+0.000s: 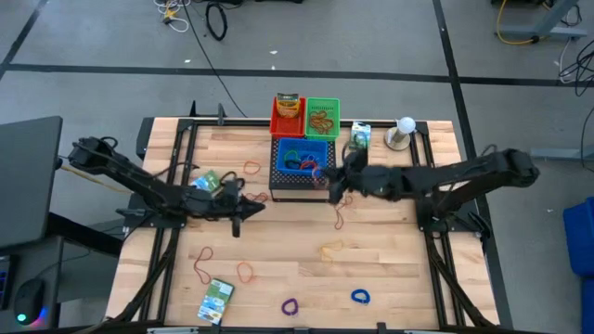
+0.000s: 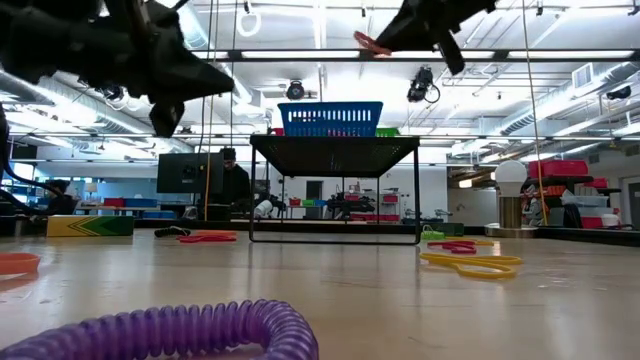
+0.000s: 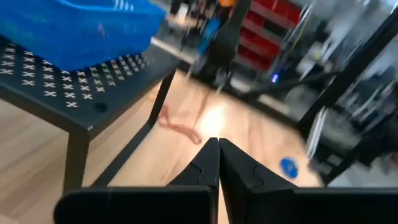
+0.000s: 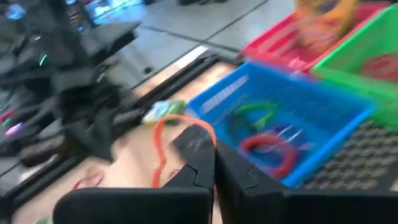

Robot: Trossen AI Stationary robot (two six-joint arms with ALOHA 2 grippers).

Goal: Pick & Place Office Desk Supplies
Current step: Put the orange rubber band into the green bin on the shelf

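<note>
My right gripper [image 1: 331,186] hangs beside the near right corner of the black perforated box [image 1: 295,188], shut on a thin orange rubber band [image 4: 163,134]. The blue basket [image 1: 302,155] on top of that box holds coloured loops. My left gripper [image 1: 239,213] is shut over the table left of the box, and nothing shows between its fingers [image 3: 208,163]. More rubber bands [image 1: 246,272] lie flat on the wood, as do a purple loop [image 1: 290,305], a blue loop [image 1: 360,297] and a green-white box [image 1: 215,299] near the front edge. My right gripper pinches the orange rubber band between its two fingertips. The band is lifted clear of the table and sticks out sideways past the fingertips [image 2: 368,42].
A red bin [image 1: 288,116] and a green bin [image 1: 323,116] stand behind the blue basket. The white ball on its stand [image 1: 405,130] and a green-white box [image 1: 360,136] are at the far right. Another green-white box [image 1: 206,179] lies by my left arm.
</note>
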